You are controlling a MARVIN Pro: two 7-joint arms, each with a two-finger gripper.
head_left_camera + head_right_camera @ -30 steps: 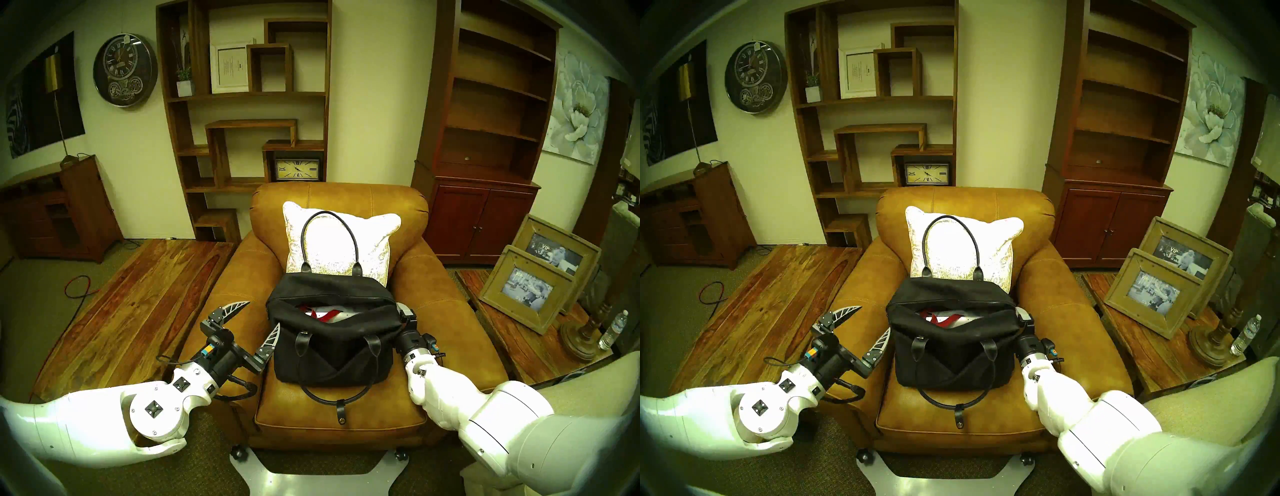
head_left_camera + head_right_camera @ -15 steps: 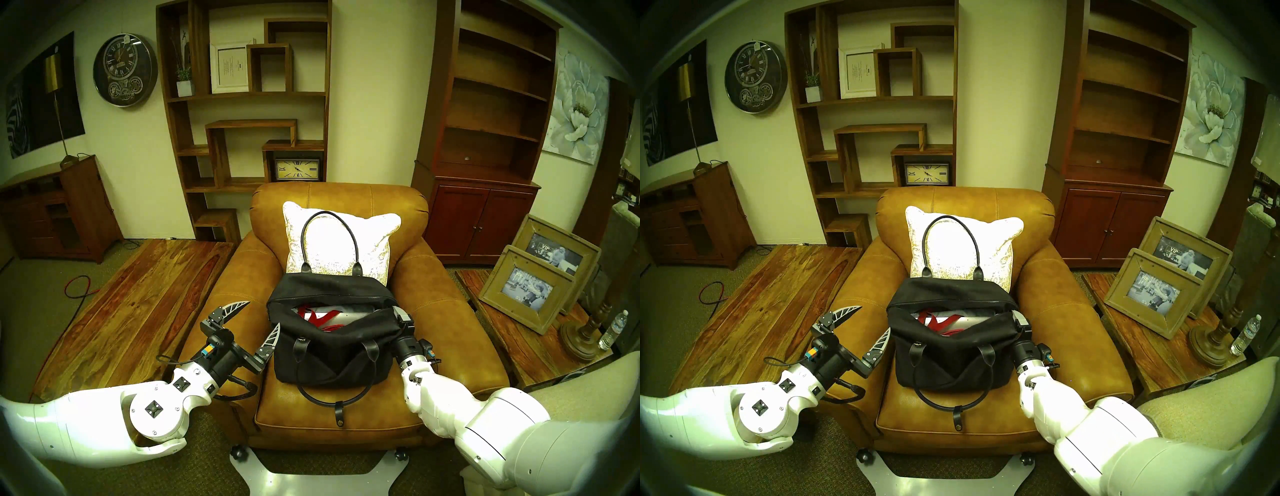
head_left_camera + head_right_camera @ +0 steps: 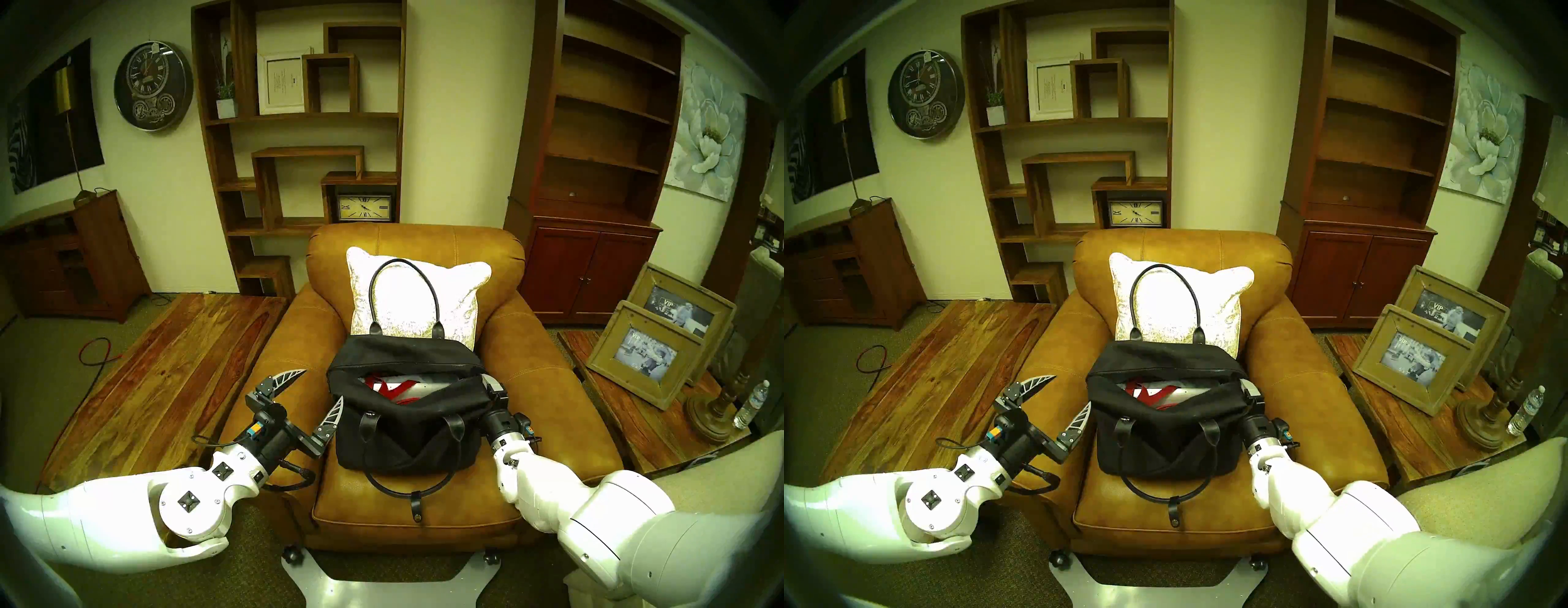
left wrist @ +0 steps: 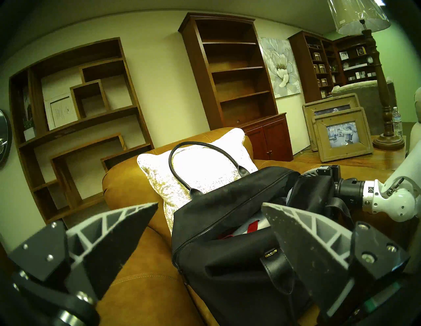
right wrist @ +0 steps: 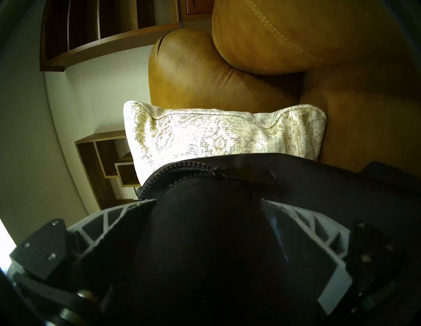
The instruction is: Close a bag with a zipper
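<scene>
The armchair (image 3: pixel 551 382) seats the bag (image 3: pixel 407 441), mouth gaping. At the bag's right end the right gripper (image 5: pixel 208 202) straddles fabric, spread, seemingly bracing it. The left gripper (image 3: pixel 318 384) waits spread beside its left end. The zipper (image 5: pixel 173 169) remains undone.

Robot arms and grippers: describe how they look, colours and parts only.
Both arms have glossy white rounded shells ending in black wrists. The left gripper has grey, ribbed, pointed fingers on black mounts, with black cables looping below. The right gripper has matching fingers.
</scene>
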